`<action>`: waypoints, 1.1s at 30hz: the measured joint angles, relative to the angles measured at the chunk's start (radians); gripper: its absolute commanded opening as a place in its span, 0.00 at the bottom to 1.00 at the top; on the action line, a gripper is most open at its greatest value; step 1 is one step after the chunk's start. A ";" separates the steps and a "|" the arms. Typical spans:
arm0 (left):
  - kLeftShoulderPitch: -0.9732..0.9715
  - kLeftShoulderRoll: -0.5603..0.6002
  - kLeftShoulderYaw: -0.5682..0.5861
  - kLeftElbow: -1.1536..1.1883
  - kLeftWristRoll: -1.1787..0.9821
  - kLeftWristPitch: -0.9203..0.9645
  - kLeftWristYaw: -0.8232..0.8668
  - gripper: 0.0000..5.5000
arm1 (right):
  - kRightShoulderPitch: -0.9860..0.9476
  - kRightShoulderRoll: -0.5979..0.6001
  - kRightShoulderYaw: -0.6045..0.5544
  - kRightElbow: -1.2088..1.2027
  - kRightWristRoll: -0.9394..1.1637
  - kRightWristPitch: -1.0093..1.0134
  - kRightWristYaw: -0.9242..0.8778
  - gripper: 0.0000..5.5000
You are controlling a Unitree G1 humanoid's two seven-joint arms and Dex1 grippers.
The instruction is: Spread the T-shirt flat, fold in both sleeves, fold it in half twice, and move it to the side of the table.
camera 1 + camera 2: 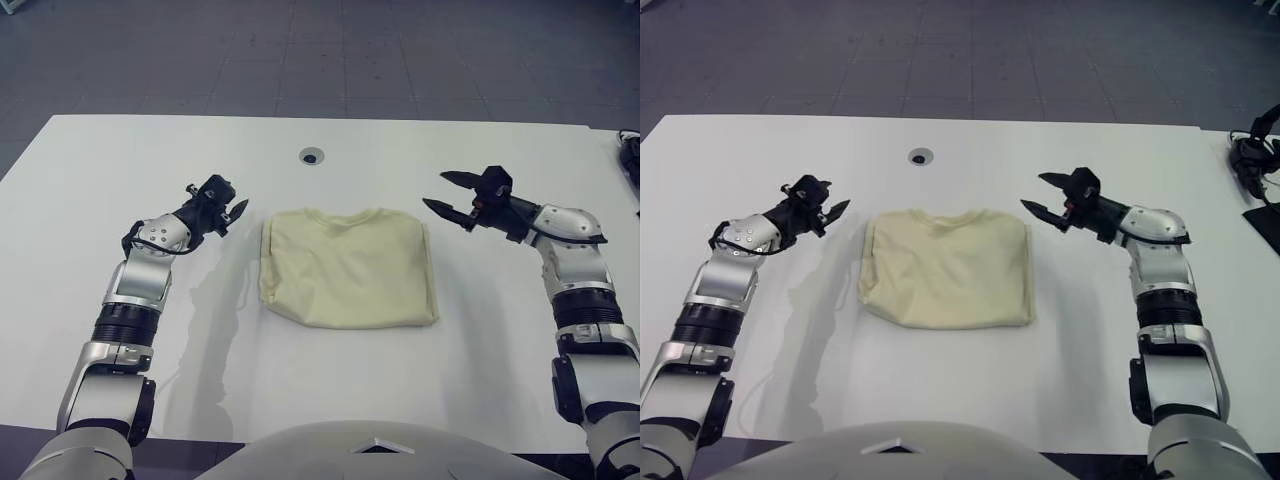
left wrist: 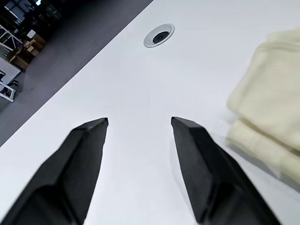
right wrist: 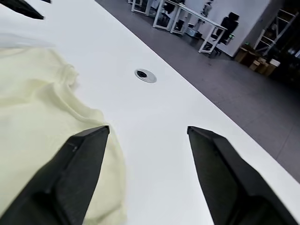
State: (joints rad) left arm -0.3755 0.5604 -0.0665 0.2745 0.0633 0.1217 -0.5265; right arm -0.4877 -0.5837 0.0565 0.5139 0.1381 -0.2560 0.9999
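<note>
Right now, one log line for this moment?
T-shirt: folded, centre of table | left tool: open, empty | right tool: open, empty

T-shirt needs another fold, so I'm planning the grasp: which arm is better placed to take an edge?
Right, probably. The right gripper, open, hangs at the T-shirt's far right corner, cloth under one finger in its wrist view. The left gripper, open, is over bare table beside it.

cable port (image 1: pixel 312 156): round, grey-rimmed, upper centre | floor (image 1: pixel 320 50): dark grey tiles across the top of the frame | black cables (image 1: pixel 1252 152): bunched at the right edge | desks (image 3: pixel 180 14), office chair (image 3: pixel 228 23), cardboard boxes (image 3: pixel 255 58): in the room behind
</note>
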 measured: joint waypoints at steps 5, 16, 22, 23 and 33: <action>0.025 -0.031 0.080 -0.141 -0.056 0.000 0.059 0.72 | -0.034 0.017 0.160 0.081 -0.240 -0.131 -0.071 0.81; 0.140 -0.017 0.159 -0.378 -0.054 0.010 0.110 0.98 | -0.210 -0.169 0.346 0.296 -0.594 -0.320 -0.293 0.98; 0.158 0.002 0.178 -0.443 -0.046 0.012 0.123 0.98 | 0.103 -0.441 0.287 -0.174 -0.327 -0.194 0.000 0.98; 0.158 0.001 0.175 -0.446 -0.046 0.012 0.123 0.98 | 0.146 -0.461 0.285 -0.250 -0.281 -0.166 0.034 0.98; 0.151 -0.028 0.134 -0.476 -0.030 0.024 0.130 0.98 | 0.367 -0.282 0.367 -0.688 -0.002 0.058 0.154 0.98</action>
State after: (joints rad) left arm -0.2243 0.5322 0.0676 -0.2019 0.0335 0.1454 -0.3962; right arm -0.1205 -0.8660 0.4231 -0.1743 0.1366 -0.1983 1.1537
